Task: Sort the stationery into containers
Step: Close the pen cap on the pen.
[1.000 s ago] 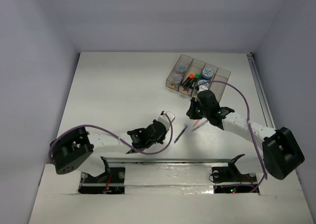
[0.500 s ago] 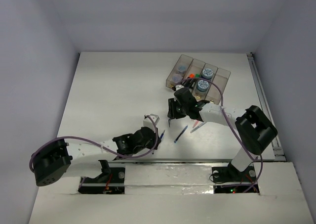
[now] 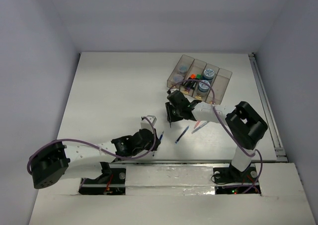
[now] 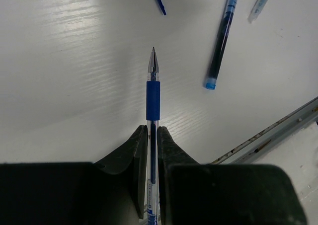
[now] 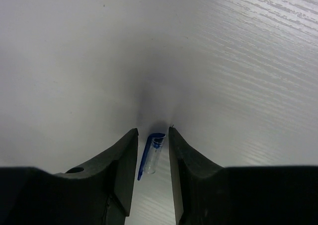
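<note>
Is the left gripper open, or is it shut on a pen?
Shut on the blue pen: in the left wrist view, both fingers of the left gripper press its barrel.

- We note the table [image 4: 74, 61]: white, finely grained like wood laminate, with a soft sheen.
- We see the pen [image 4: 153, 93]: a clear glossy plastic barrel, a matt blue grip sleeve and a shiny tapered tip.
- We find the left gripper fingers [image 4: 134, 158] to be matt black plastic.
- We see the containers [image 3: 226, 76]: translucent smoky plastic.
- We note the rail [image 4: 278, 129]: dull, scuffed metal.
</note>
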Robot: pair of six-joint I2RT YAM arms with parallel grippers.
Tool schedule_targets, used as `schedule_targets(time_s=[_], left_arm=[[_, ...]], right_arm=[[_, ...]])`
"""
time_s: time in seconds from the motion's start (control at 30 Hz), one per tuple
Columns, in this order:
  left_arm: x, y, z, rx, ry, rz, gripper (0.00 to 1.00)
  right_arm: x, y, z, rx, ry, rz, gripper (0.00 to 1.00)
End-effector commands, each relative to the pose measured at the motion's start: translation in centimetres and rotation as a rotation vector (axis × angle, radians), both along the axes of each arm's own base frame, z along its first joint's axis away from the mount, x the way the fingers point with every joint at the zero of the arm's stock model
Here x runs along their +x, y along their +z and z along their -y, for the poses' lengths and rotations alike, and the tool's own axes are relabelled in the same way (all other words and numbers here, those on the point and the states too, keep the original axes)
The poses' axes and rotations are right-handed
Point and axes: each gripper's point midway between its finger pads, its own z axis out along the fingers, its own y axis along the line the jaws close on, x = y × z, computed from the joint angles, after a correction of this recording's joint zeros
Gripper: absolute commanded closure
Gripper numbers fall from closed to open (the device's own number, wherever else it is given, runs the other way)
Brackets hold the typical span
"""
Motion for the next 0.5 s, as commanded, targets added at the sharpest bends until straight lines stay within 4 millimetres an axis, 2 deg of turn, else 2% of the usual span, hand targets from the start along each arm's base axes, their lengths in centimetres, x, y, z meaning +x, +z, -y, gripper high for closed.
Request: schedule_targets(time_s=[0.0, 0.23, 0.4, 0.47], left_arm=[[0.2, 0.5, 0.2, -0.028, 0.009, 0.017, 1.0], [0.1, 0.7, 0.2, -0.036, 0.0, 0.025, 1.0], [0.2, 1.0, 0.2, -0.035, -0.003, 0.032, 1.0], [0.2, 1.1, 0.2, -0.04, -0.003, 0.034, 1.0]], right_arm=[[-0.1, -0.3, -0.3, -0.04, 0.003, -0.006, 0.64], [0.1, -0.1, 0.5, -0.096, -0.023, 0.01, 0.65], [-0.6, -0.2, 0.3, -0.136, -0.004, 0.006, 0.65], [-0.4, -0.5, 0.9, -0.173, -0.018, 0.01, 0.66]])
